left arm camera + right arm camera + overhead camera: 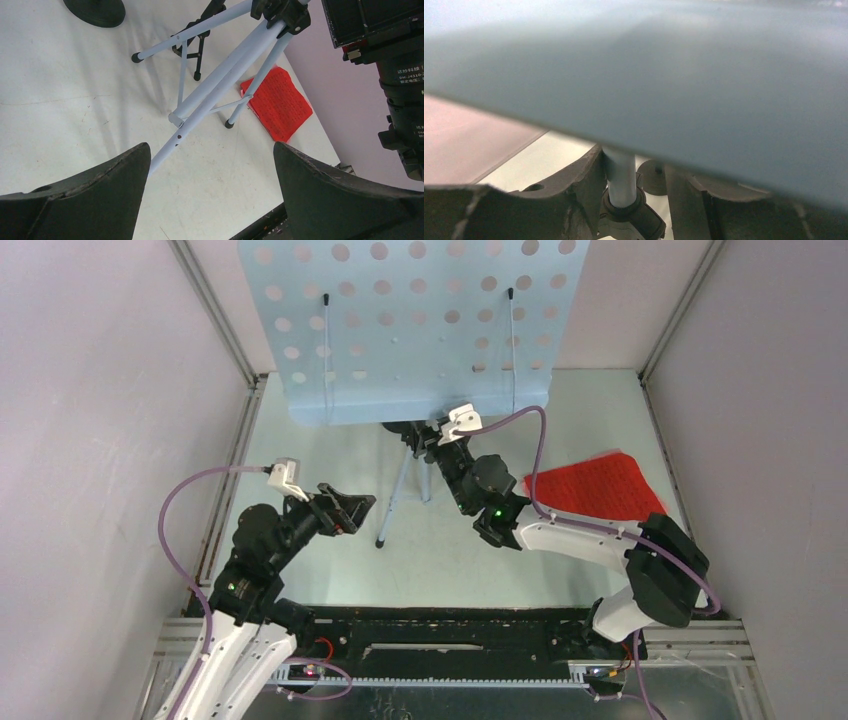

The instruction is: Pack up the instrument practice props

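Centre frame, the right hand [441,443] straddles the tripod [215,85] pole just under the desk [410,330], fingers parted with a gap on one side. The left hand [348,510] gapes wide, lower left of the legs. A red sheet [595,488] lies at right.

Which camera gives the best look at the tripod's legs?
Left wrist: the tripod shows its spread legs, braces and feet. Top external catches only partial legs below the music desk; right wrist, just a short post section within the right gripper.
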Robot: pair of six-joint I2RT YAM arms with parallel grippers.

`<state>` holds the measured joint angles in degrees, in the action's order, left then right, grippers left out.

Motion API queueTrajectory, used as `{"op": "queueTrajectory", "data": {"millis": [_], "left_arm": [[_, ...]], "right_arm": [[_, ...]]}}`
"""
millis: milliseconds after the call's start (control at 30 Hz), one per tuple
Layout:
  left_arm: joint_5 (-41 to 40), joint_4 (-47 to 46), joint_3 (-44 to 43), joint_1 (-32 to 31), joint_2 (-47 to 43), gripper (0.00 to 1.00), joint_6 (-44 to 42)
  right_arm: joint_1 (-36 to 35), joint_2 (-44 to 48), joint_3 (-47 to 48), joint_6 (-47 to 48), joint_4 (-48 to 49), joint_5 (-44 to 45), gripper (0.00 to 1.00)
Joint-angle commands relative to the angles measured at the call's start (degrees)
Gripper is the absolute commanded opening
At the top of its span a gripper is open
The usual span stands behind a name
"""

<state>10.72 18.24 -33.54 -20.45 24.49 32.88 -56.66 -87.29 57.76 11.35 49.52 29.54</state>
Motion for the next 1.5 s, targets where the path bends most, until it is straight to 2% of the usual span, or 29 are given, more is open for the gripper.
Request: {"op": "queueTrajectory", "data": {"millis": [0, 167, 400, 533, 700, 867, 1000, 1167, 1200, 1300, 1467], "left_arm": [[0.35, -0.13, -2.06, 0.67, -0.49, 1.00, -1.51], [0.48, -0.09, -2.06, 0.76, -0.30, 1.00, -1.42], [0.29, -0.13, -1.97, 0.77, -0.50, 1.00, -1.15], [0.21, -0.13, -2.05, 0.83, -0.27, 1.00, -1.07], [0.27, -0.48, -1.90, 0.83, -0.05, 1.00, -0.42], [0.18, -1.09, -1.91, 0.85, 0.16, 1.00, -0.03], [-0.20, -2.10, -3.60, 0.93, 1.71, 0.99, 0.43], [0.12, -7.44, -3.47, 0.96, 4.20, 0.99, 3.75], [0.47, -9.75, -3.16, 1.01, 4.48, 0.99, 4.49], [1.74, -13.72, -2.78, 1.02, 5.72, 0.99, 6.44], [1.61, -16.19, -3.20, 1.19, 7.21, 0.98, 7.34]], "right_arm": [[-0.11, -2.03, 0.81, 0.93, -2.28, 1.50, 0.55], [-0.11, -2.88, 0.87, 1.89, -2.28, 2.40, 0.54], [-0.20, -3.31, 0.87, 3.20, -1.62, 2.58, 0.39], [-0.54, -2.61, 0.87, 4.44, -1.27, 2.35, 0.46], [-0.68, -2.00, 0.87, 4.77, -2.28, 1.65, 0.42], [-0.64, -2.91, 0.87, 4.48, -3.90, 1.79, 0.44], [-0.73, -3.16, 0.87, 4.07, -5.18, 2.09, 0.39], [-0.73, -3.10, 0.86, 3.75, -6.50, 2.31, 0.24], [-0.73, -3.20, 0.87, 3.74, -6.78, 2.36, 0.25], [-0.71, -3.31, 0.82, 3.29, -7.40, 3.04, 0.42], [-0.73, -3.66, 0.85, 2.62, -9.33, 3.64, 0.46]]}}
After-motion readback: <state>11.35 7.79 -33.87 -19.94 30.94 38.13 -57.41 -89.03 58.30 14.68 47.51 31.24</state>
